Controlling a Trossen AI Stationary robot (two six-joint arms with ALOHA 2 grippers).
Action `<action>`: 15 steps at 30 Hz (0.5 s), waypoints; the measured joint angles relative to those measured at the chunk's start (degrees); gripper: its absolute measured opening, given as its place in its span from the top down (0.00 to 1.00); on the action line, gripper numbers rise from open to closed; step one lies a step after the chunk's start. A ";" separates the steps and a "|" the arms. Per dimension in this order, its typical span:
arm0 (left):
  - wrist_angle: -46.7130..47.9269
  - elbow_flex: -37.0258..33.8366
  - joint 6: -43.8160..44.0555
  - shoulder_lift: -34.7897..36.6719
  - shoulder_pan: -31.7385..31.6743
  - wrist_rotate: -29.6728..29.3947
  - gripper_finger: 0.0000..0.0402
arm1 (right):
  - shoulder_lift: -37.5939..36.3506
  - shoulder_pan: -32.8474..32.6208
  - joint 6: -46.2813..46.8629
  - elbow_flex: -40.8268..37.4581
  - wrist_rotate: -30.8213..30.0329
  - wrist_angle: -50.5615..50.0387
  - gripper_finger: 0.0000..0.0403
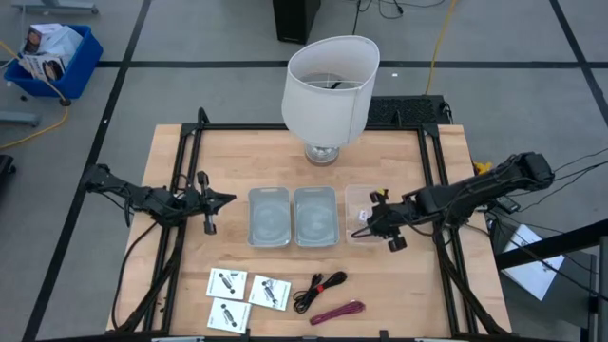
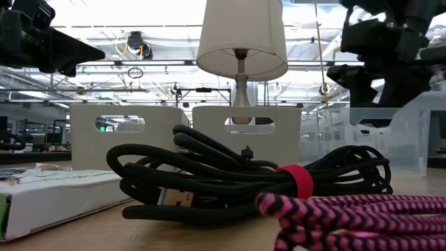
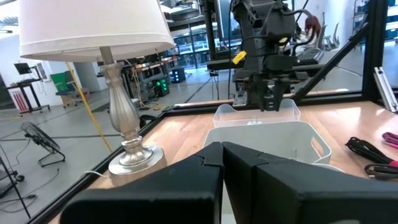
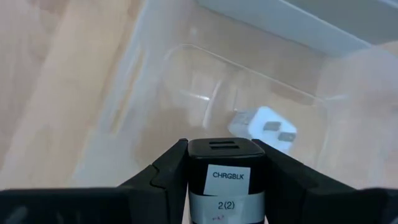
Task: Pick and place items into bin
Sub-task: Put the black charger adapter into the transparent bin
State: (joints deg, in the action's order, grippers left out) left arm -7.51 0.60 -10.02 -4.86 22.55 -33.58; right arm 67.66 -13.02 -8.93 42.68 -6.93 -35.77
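Three white square packets (image 1: 227,282) (image 1: 270,292) (image 1: 227,314) lie flat near the table's near edge. Beside them lie the coiled black cable (image 1: 320,287) (image 2: 244,174) and the red cable (image 1: 337,312) (image 2: 348,216). My right gripper (image 1: 372,220) (image 4: 227,168) hangs over the clear bin (image 1: 361,214) (image 3: 255,115), shut on a small black block with a white label (image 4: 227,155). A small white block with dark parts (image 4: 264,127) lies on that bin's floor. My left gripper (image 1: 214,199) (image 3: 222,155) is shut and holds nothing, left of the bins. My right gripper pinches the labelled black block by its two side faces (image 4: 193,158), one finger (image 4: 165,174) on each side. The fingers point down from above into the clear bin. The block is lifted clear, above the bin's floor, its labelled face toward the wrist camera.
Two white bins (image 1: 269,217) (image 1: 315,217) stand side by side at mid-table, left of the clear bin. A big white lampshade on a silver base (image 1: 330,85) stands at the far edge. Bare wood lies between the bins and the near items.
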 joint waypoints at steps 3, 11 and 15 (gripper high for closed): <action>0.00 0.00 0.04 0.00 -0.02 0.00 0.98 | 0.05 1.14 -3.69 0.00 3.50 0.80 0.64; 0.06 0.00 0.04 0.00 -0.02 0.00 0.98 | 1.68 2.40 -14.60 0.00 5.56 0.39 0.63; 0.17 0.00 0.04 0.00 -0.01 0.00 0.98 | 3.45 3.64 -17.14 0.02 5.77 0.68 0.64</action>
State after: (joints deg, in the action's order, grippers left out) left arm -7.33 0.60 -9.98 -4.86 22.53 -33.58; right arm 71.11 -9.38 -26.07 42.70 -1.16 -35.09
